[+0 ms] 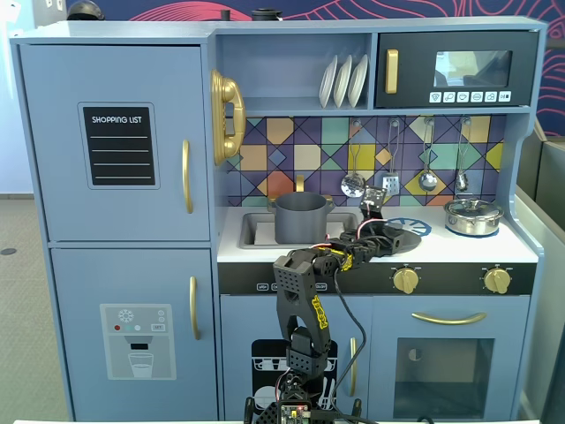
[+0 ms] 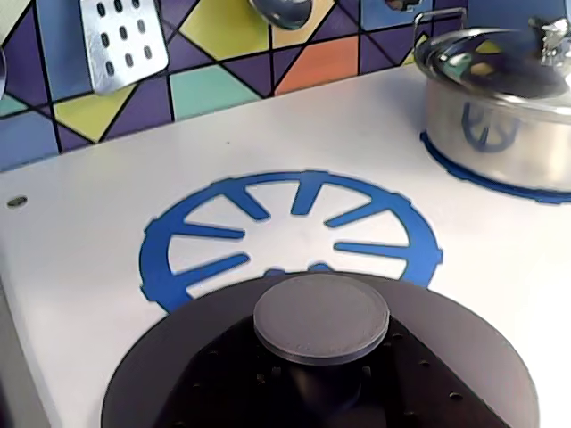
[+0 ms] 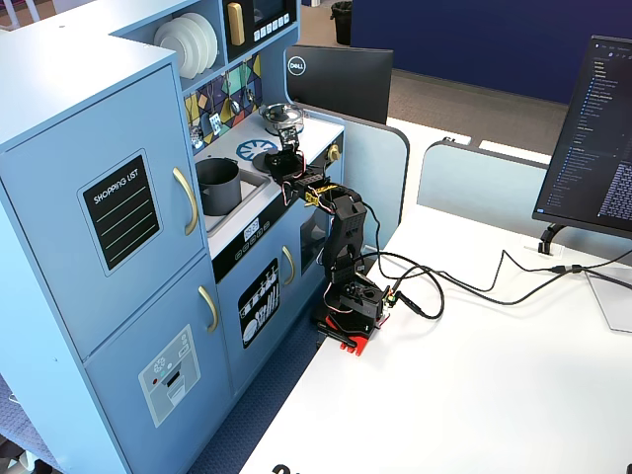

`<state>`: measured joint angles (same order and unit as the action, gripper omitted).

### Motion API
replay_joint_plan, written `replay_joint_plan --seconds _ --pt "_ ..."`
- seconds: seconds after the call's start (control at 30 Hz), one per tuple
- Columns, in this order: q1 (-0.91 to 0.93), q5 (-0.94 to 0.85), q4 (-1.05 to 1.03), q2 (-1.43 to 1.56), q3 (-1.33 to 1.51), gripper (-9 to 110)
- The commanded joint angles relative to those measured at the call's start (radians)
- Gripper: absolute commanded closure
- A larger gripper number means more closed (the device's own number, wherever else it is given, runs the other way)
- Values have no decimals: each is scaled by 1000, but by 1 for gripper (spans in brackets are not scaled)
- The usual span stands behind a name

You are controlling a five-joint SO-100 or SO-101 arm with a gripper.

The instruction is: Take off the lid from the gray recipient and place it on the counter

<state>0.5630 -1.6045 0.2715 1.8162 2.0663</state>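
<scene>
The gray recipient [image 1: 300, 221] stands in the sink with its top open; it also shows in a fixed view [image 3: 219, 185]. The lid [image 2: 321, 316], a dark-gray disc with a round knob, fills the bottom of the wrist view and covers the near edge of the blue burner mark [image 2: 294, 223] on the white counter [image 2: 80, 250]. My gripper [image 2: 321, 379] is shut on the lid under its knob; dark jaw parts show either side of the stem. In both fixed views the gripper [image 1: 381, 232] [image 3: 281, 158] is low over the counter, right of the pot. I cannot tell whether the lid touches the counter.
A shiny silver pot with its lid [image 2: 500, 125] sits on the other burner mark at the counter's right [image 1: 472, 215]. Utensils hang on the tiled back wall [image 1: 353, 181], a slotted spatula [image 2: 122, 40] among them. The sink [image 1: 252, 231] lies left of the gripper.
</scene>
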Motion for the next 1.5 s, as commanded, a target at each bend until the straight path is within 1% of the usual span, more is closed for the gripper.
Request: replay_joint_plan --seconds 0.0,0.13,0.17,0.33,0.5,0.57,0.77,1.07,1.27,1.33,1.47 --pt "-2 -18 43 11 3 101" --pt "-2 -25 41 17 21 101" --pt "-2 -23 41 18 23 100" --pt "8 -15 38 29 32 80" --pt "17 -8 37 51 40 68" --pt "21 -9 37 60 40 65" --pt "31 -20 18 112 40 64" --pt "46 -38 -18 198 77 67" --pt "32 -31 -54 348 141 68" --pt "20 -12 -115 453 163 69" --pt "-9 23 -388 703 170 71"
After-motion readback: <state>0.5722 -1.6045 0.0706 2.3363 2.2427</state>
